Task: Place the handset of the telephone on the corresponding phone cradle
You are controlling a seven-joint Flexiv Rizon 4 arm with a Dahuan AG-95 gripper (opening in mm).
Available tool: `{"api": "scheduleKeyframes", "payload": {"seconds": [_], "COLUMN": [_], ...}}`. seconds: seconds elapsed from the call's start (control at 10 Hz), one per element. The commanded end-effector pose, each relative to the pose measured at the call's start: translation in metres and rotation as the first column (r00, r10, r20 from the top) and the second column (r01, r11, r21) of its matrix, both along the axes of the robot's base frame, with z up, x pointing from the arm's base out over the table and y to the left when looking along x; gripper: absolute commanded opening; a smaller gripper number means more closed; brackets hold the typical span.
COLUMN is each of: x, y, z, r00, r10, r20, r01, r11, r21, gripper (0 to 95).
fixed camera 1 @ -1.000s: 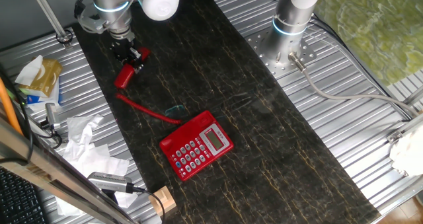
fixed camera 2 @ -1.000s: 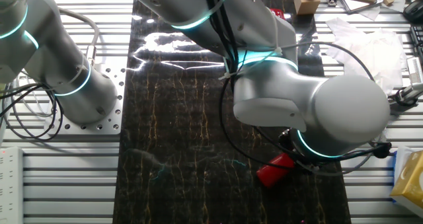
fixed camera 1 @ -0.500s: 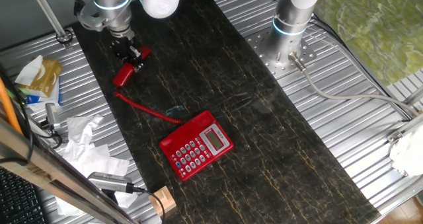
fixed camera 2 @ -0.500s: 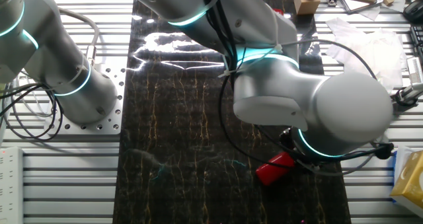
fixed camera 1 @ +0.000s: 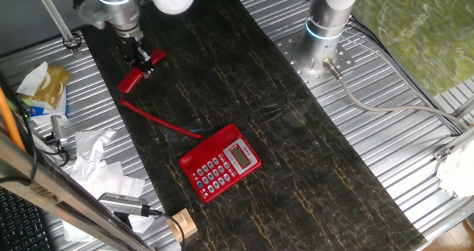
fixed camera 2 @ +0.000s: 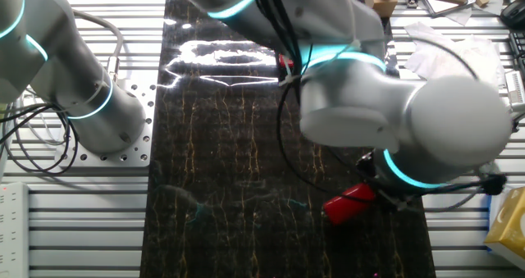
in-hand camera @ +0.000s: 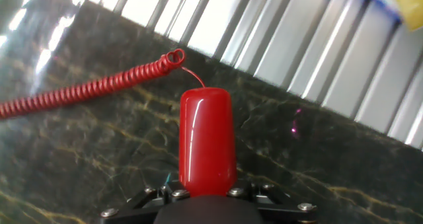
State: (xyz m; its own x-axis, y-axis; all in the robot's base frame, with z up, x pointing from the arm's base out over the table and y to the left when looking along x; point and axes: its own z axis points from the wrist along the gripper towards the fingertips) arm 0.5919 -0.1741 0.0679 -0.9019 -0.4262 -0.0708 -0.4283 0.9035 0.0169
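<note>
the telephone (fixed camera 1: 220, 164) sat near the front of the dark table (fixed camera 1: 296, 169), its cradle (fixed camera 1: 213, 142) empty. farther back, the gripper (fixed camera 1: 139, 56) was clamped on the handset (fixed camera 1: 133, 75), lifted, cord (fixed camera 1: 159, 121) trailing toward the telephone.

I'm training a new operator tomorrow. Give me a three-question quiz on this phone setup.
1. True or false: the handset lies in the phone cradle.
2. What does the pincer grip? A) cord B) handset C) telephone
3. Fill in: the cord runs from the handset across the dark mat to the ____.

Key: 1 false, it is held apart from the telephone. 2 B. 3 telephone.
</note>
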Motion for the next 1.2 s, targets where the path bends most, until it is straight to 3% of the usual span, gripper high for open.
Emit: {"api": "scheduleKeyframes", "payload": {"seconds": [0.1, 0.4, 0.7, 1.2], "x": [0.007, 0.011, 0.017, 0.015], "y": [0.002, 0.007, 0.016, 0.042], "z": [0.016, 0.034, 0.050, 0.057], "r00": [0.997, 0.983, 0.954, 0.896], "r10": [-0.075, -0.181, -0.301, -0.445], "r20": [0.004, 0.013, 0.009, -0.002], "r01": [0.075, 0.181, 0.301, 0.445], "r11": [0.997, 0.983, 0.954, 0.896], "r21": [-0.002, -0.010, -0.016, 0.002], "gripper": [0.0, 0.0, 0.0, 0.0]}}
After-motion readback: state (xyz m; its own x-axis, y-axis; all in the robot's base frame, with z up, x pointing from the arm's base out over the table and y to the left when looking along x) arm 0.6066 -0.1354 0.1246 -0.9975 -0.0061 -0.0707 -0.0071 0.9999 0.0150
